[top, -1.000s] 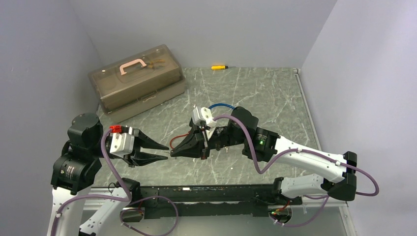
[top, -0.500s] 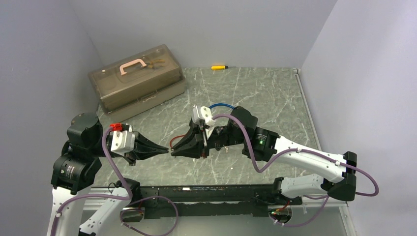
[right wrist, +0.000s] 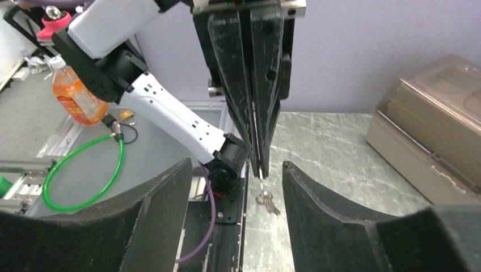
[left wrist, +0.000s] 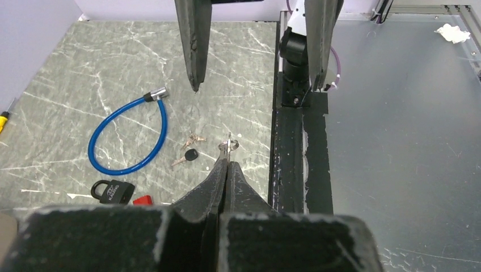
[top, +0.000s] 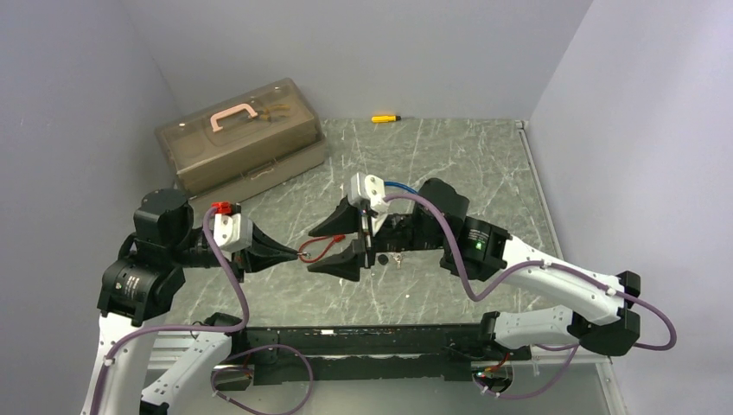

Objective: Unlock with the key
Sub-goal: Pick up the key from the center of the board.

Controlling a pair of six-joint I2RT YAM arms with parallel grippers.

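Here, seen from above, the closed left hand (top: 292, 257) points between the widely opened, empty fingers of the right hand (top: 316, 251); its wrist camera shows it pinching the key ring (left wrist: 229, 145) near the blue cable lock (left wrist: 127, 139), with the padlock (left wrist: 113, 191) on the counter (left wrist: 85, 73) just beside that lock.

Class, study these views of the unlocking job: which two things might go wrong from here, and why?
1. The left tool pinches only the key ring at its very tips, so the keys dangling below may swing or slip out.
2. The padlock lies loose, held by nothing; it would likely slide if a key is pushed in.
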